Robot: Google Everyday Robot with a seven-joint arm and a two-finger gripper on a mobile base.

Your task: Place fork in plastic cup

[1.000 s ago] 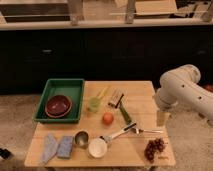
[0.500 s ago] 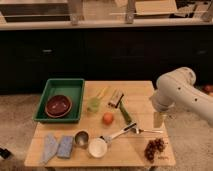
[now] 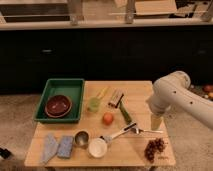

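The fork [image 3: 150,132] is a thin silver piece lying flat on the wooden table [image 3: 135,155], right of centre, its head next to a longer white-handled utensil [image 3: 119,134]. The plastic cup [image 3: 93,104] is small and translucent light green, and stands upright just right of the green tray. My gripper [image 3: 156,123] hangs from the white arm [image 3: 172,92] at the table's right side, pointing down, well above the table near the fork's handle end. It holds nothing that I can see.
A green tray [image 3: 52,100] holds a brown bowl [image 3: 58,105]. Also on the table are a metal cup [image 3: 81,138], a white cup [image 3: 97,148], an orange fruit [image 3: 108,118], a green vegetable [image 3: 125,114], a snack bar [image 3: 116,98], grapes [image 3: 155,147] and blue cloths [image 3: 57,147].
The arm has shifted only slightly left and inward over the table's right side. The gripper has come closer to the fork. Nothing on the table has moved.
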